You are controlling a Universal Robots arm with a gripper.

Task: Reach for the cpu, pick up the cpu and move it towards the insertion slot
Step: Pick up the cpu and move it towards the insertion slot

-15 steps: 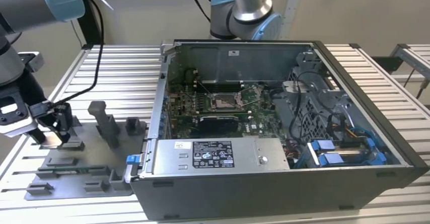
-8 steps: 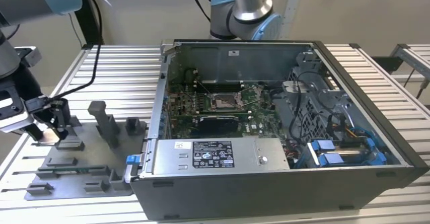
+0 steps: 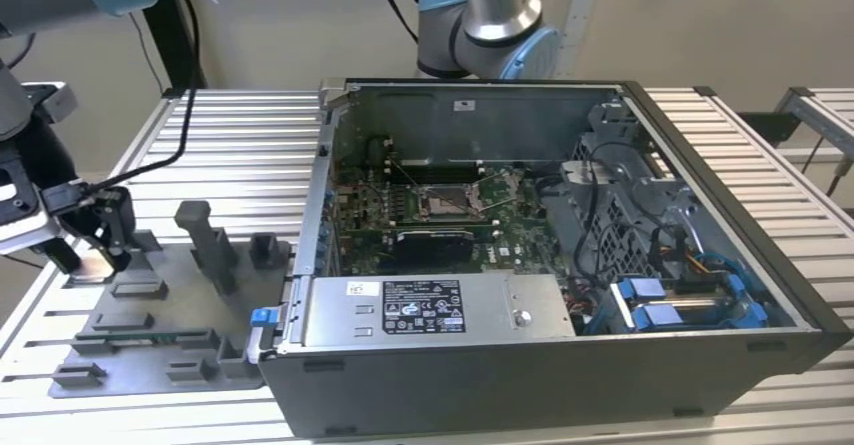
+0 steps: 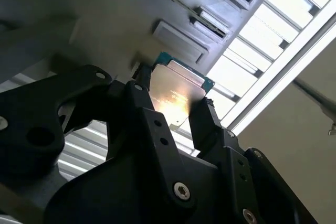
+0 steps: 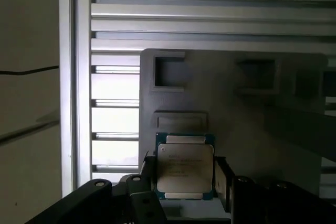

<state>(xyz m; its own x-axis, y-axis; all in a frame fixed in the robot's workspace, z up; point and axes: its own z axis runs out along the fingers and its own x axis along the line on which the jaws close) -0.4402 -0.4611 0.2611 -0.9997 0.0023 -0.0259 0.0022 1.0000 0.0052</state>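
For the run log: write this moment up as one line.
phase: pick-up | gripper: astride cpu, over grey fixture tray, exterior view's left | insertion slot: inside open computer case, apart from cpu

One open computer case (image 3: 534,385) lies on one slatted metal table (image 3: 240,145). Inside the case there are one green motherboard (image 3: 514,205), one insertion slot (image 3: 442,201) and one silver power supply (image 3: 427,310). Beside the case sits one grey fixture tray (image 3: 160,310) carrying two upright posts (image 3: 207,240), one taller and one shorter. One robot arm (image 3: 487,5) ends in one gripper (image 3: 91,265) with two black fingers (image 4: 152,124), which pinch one cpu (image 5: 185,167). In the first wrist view the tray shows two square pockets (image 5: 169,72) clearly; any beyond those are too blurred to count.
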